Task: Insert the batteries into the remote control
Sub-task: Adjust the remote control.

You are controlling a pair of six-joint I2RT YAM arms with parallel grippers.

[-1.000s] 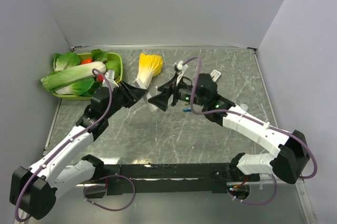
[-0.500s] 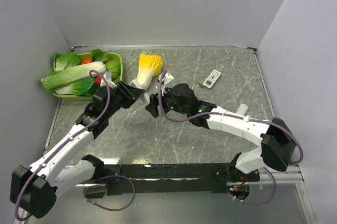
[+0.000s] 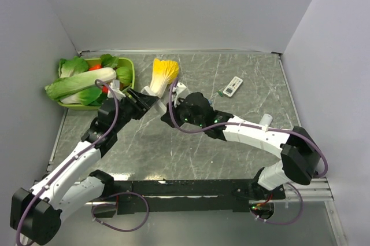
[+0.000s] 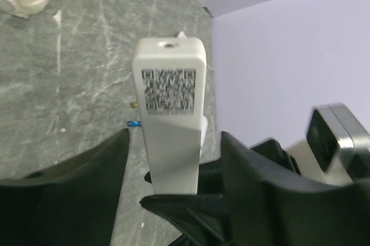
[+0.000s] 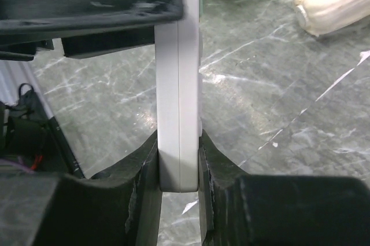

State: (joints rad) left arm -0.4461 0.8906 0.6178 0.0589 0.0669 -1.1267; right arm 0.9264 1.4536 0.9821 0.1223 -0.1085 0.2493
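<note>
A white remote control (image 4: 170, 113), QR sticker facing the left wrist camera, is held above the table between both arms. My right gripper (image 5: 179, 162) is shut on its lower end (image 5: 179, 95), pads flat against both sides. My left gripper (image 4: 173, 142) stands open around the remote, a gap showing on each side. From above, the left gripper (image 3: 149, 102) and right gripper (image 3: 169, 113) meet left of the table's centre. One tiny blue battery (image 4: 134, 123) lies on the marble beyond the remote; in the top view the right arm hides it.
A second remote (image 3: 232, 86) lies on the table at the back right. A green basket (image 3: 130, 76) of leafy vegetables sits at the back left. A yellow-and-white cabbage (image 3: 163, 75) lies beside it, just behind the grippers. Grey walls enclose three sides.
The right gripper moved down to the remote and closed on its end. The left gripper's jaws opened off the remote; the left arm barely moved.
</note>
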